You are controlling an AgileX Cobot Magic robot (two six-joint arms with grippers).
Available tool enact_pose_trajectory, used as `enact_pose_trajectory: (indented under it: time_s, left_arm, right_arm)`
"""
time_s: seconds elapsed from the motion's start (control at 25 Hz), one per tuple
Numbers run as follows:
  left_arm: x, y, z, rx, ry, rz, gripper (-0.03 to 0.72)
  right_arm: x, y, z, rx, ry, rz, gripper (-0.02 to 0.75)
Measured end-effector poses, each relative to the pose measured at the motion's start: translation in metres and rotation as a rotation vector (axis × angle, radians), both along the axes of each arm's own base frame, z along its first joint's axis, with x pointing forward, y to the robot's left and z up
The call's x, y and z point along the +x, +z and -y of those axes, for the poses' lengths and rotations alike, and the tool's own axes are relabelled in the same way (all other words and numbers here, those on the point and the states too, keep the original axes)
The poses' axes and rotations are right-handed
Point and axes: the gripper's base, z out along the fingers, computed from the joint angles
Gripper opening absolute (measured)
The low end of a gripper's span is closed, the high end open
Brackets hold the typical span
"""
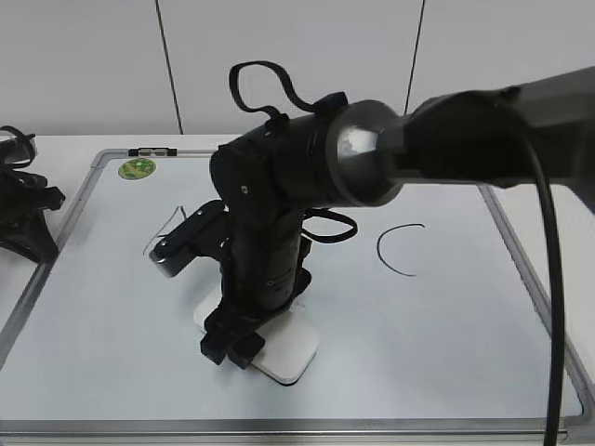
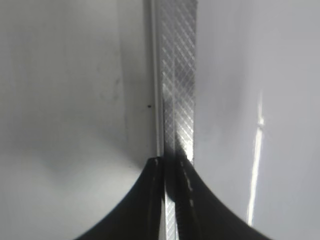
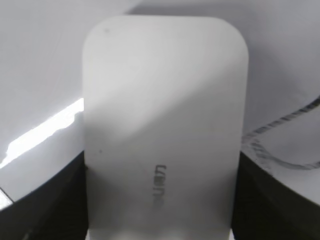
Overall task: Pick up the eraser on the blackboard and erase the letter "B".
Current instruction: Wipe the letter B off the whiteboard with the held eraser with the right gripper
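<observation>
Right fingers [image 3: 45, 200] flanking eraser [image 3: 165, 125] — blackboard [image 1: 446, 325], pale wall

exterior slants down at blackboard [image 1: 446, 325], wrist views close

There is one whiteboard [image 1: 446, 353], lying flat on one table [image 1: 74, 149]. One white eraser [image 1: 284, 351] rests on the board. One green round magnet [image 1: 137, 168] sits near the board's top left corner. Two black marker letters are in view, one [image 1: 400, 249] a curved "C" and the other [image 1: 165, 228] partly hidden. Two robot arms show, one [image 1: 279, 214] over the board and one [image 1: 23, 209] at the left edge.
</observation>
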Motion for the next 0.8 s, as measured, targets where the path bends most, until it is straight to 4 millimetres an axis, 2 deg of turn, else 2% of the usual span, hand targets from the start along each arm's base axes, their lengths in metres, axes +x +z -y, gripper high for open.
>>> enact_pose_trajectory:
  time_s: [0.4, 0.8]
  left_arm:
    - [0.0, 0.0, 0.0, -0.001, 0.0, 0.0, 0.032]
    - [0.0, 0.0, 0.001, -0.007, 0.005, -0.001, 0.032]
  right_arm:
    - [-0.003, -0.001, -0.004, -0.012, 0.021, 0.014, 0.53]
    - [0.015, -0.001, 0.014, -0.007, -0.053, 0.016, 0.53]
